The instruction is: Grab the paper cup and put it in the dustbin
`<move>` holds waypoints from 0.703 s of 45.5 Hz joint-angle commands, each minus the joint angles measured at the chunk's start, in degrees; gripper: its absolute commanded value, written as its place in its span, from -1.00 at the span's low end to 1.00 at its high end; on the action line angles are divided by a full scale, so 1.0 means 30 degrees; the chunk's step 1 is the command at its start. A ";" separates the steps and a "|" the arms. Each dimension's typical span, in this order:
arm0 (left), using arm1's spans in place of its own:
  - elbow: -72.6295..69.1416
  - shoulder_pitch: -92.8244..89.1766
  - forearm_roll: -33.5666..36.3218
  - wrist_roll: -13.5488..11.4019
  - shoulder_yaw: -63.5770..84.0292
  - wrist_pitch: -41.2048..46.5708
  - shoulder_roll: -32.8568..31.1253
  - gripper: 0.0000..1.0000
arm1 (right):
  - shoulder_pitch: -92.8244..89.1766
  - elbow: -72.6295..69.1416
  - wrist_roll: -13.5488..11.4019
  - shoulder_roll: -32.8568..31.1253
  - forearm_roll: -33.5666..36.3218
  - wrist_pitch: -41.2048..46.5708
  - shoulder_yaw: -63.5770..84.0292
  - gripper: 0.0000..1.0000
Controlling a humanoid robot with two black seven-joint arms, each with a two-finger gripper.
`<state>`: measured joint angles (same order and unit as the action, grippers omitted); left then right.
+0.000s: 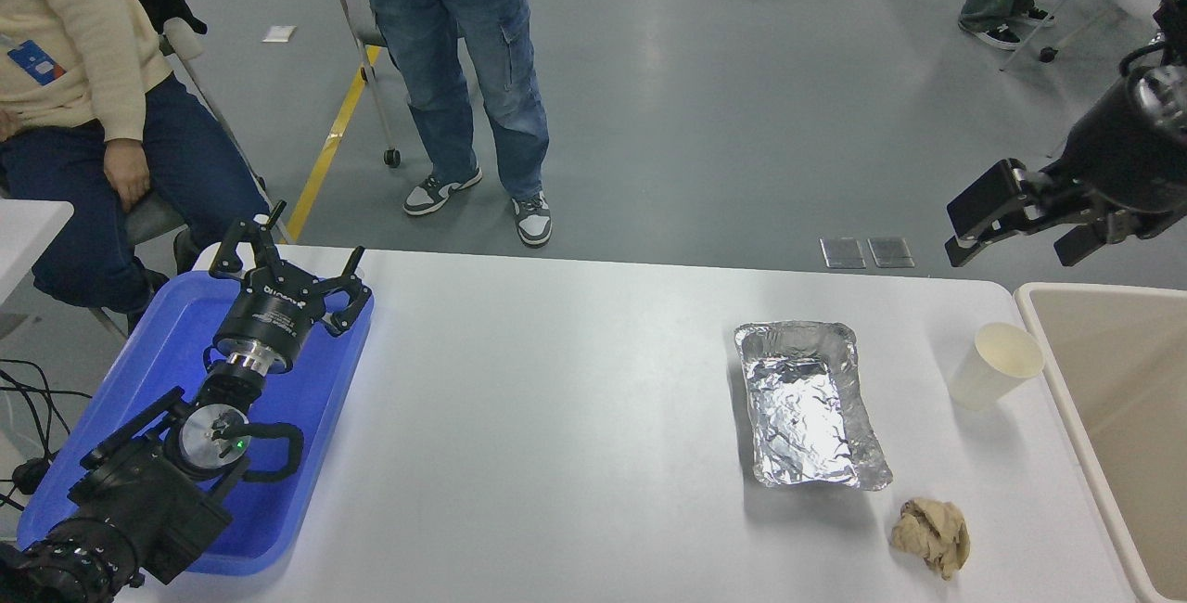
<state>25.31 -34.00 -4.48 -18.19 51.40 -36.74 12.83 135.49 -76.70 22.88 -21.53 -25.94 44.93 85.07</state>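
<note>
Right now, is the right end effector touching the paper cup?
Apart. The head view shows the right end effector open, raised above and beyond the paper cup, with bare table and floor between them.

A glossy grey floor [742, 102] is seen beyond the white table [556, 436], with overhead light reflected in pale patches. A yellow line [334, 134] is painted across it at the left. Two metal plates [867, 252] are set into it near the table's far edge. Wheeled chair legs [376, 111] are visible.

White lettering, too small to read, runs around the black cylindrical body of the left gripper [286, 271] at eight o'clock; nothing else carries legible text.
</note>
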 commanded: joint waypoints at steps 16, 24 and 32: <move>0.0000 0.0025 -0.0002 0.0000 0.0007 -0.0029 0.0000 1.00 | -0.0045 0.0106 -0.0273 -0.0146 0.0355 0.0022 0.1233 0.81; 0.0000 0.0025 -0.0002 0.0000 0.0007 -0.0029 0.0000 1.00 | -0.1156 0.0282 -0.0273 -0.0146 0.0648 0.0022 0.1087 0.82; 0.0000 0.0025 -0.0002 0.0000 0.0007 -0.0029 0.0000 1.00 | -0.3470 0.1569 -0.0243 -0.0205 0.0619 -0.1056 0.0852 1.00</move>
<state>25.31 -33.94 -4.48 -18.19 51.42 -36.83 12.83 131.67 -75.34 22.12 -22.01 -24.40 45.00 87.93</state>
